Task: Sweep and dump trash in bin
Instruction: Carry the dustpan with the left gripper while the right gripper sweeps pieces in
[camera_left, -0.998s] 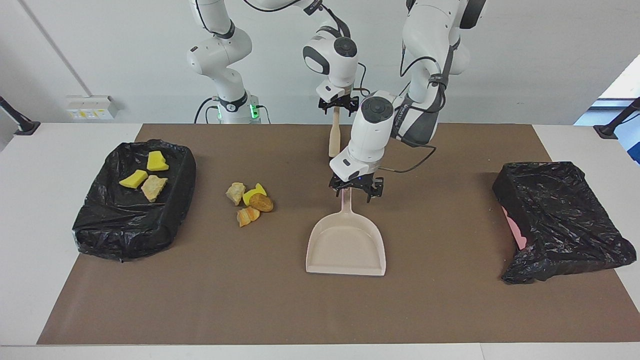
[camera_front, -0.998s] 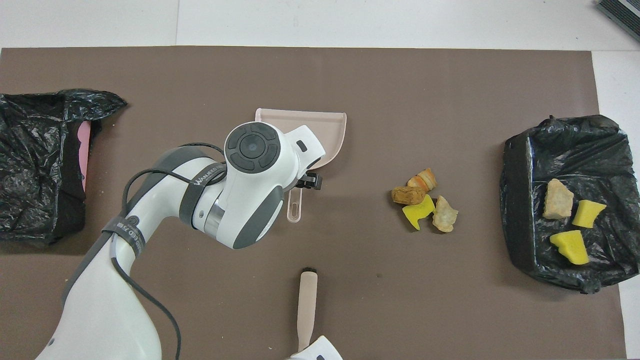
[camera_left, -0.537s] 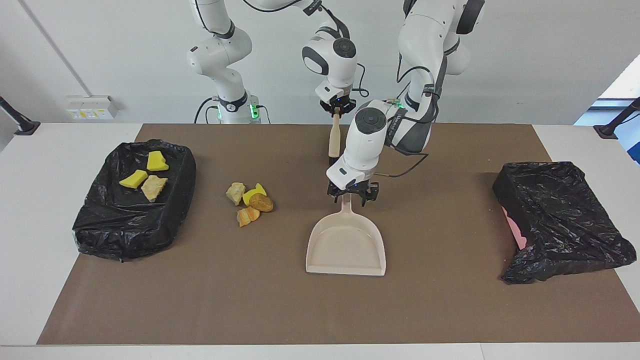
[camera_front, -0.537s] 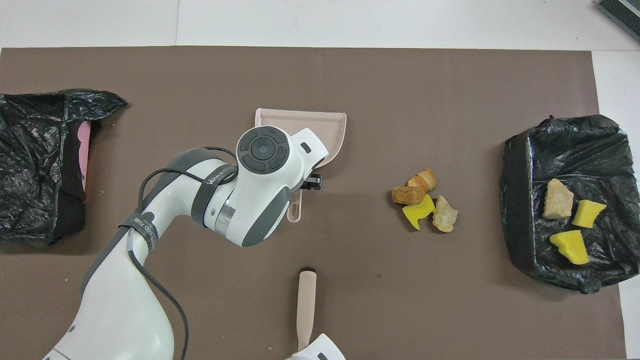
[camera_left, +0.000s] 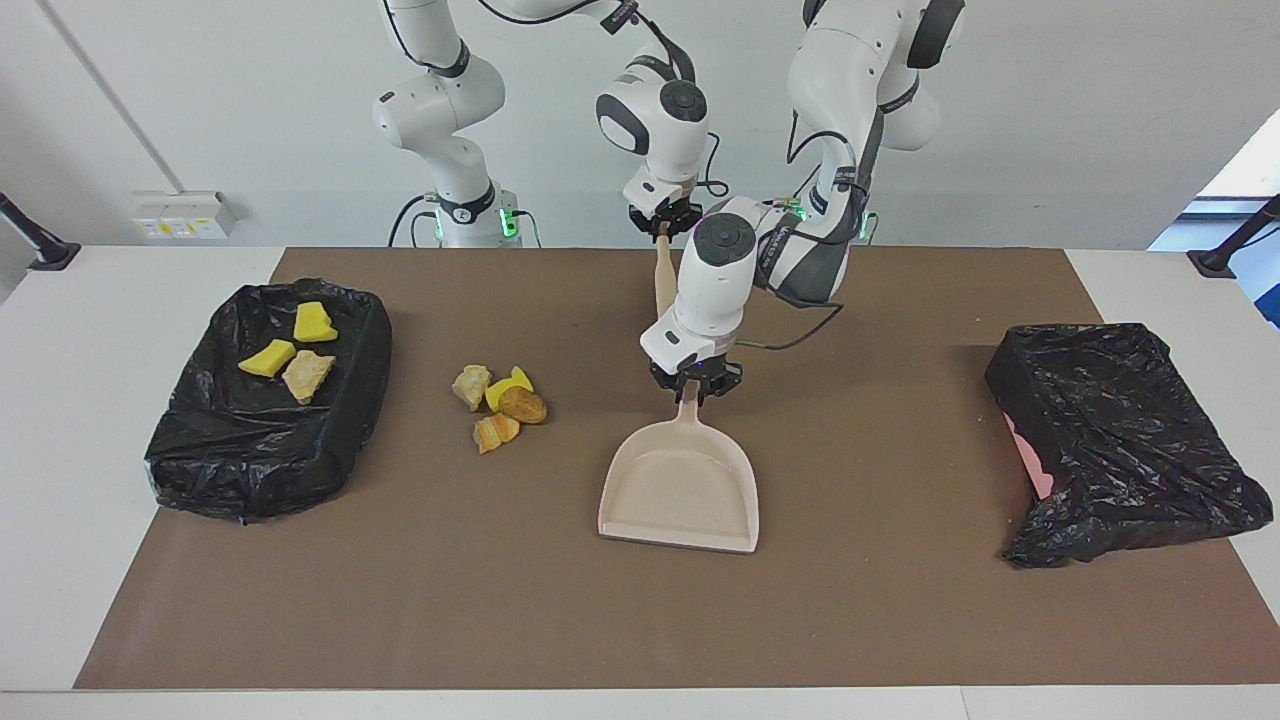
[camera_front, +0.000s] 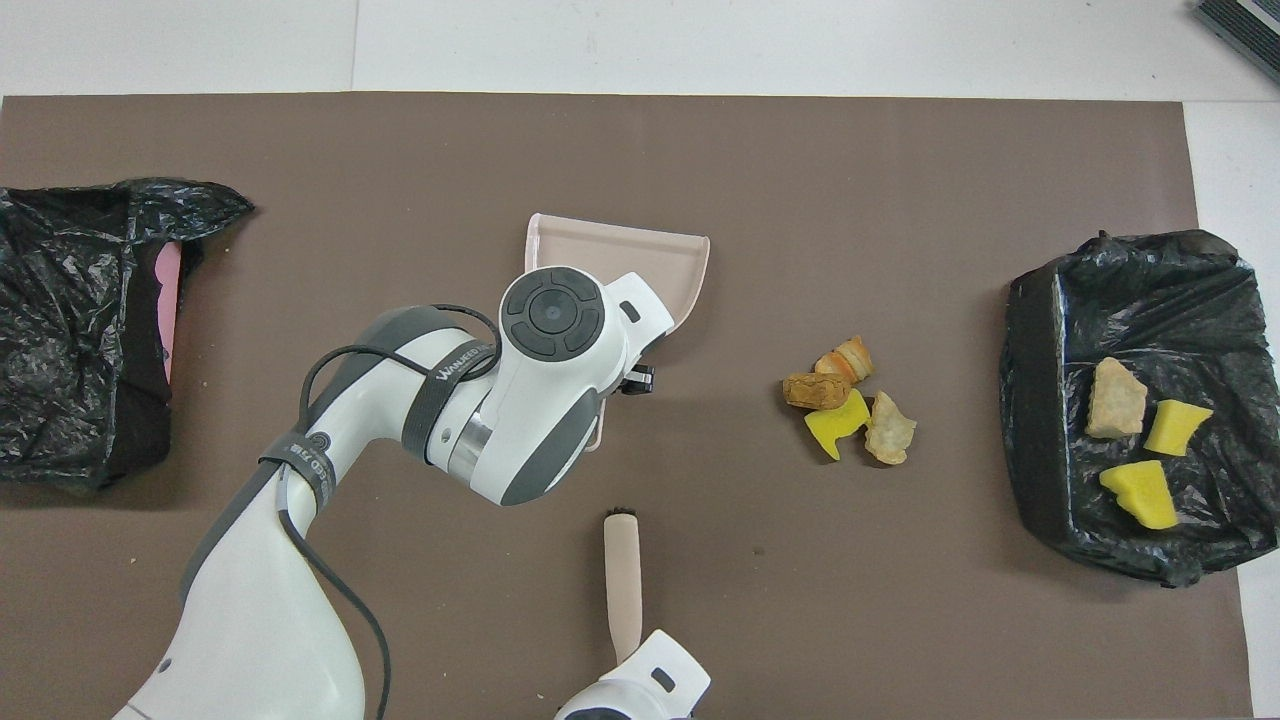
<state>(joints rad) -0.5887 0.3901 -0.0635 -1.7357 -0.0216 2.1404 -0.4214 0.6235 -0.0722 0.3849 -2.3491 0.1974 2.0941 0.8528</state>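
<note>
- The right pincer (camera_left: 660, 226), nearest the robots, is pinched on the end of the brush (camera_left: 662, 275) handle. From overhead only its housing shows at the frame's bottom edge, and the bristles are just a dark tip.
- The left pincer (camera_left: 692, 387) is pinched on the beige dustpan (camera_left: 680, 490) handle. From overhead the wrist hides the grip and most of the handle.
- Four loose trash scraps (camera_left: 500, 403) lie clustered on the brown mat (camera_left: 560, 620) of the tabletop (camera_left: 60, 480), beside the dustpan, toward the right arm's end.
- Three more scraps (camera_left: 290, 350) lie in the black-lined bin (camera_left: 262, 440) at that end.
- A second black-bagged bin (camera_left: 1120, 440) sits at the left arm's end; its inside cannot be seen, only a pink sliver of wall.
</note>
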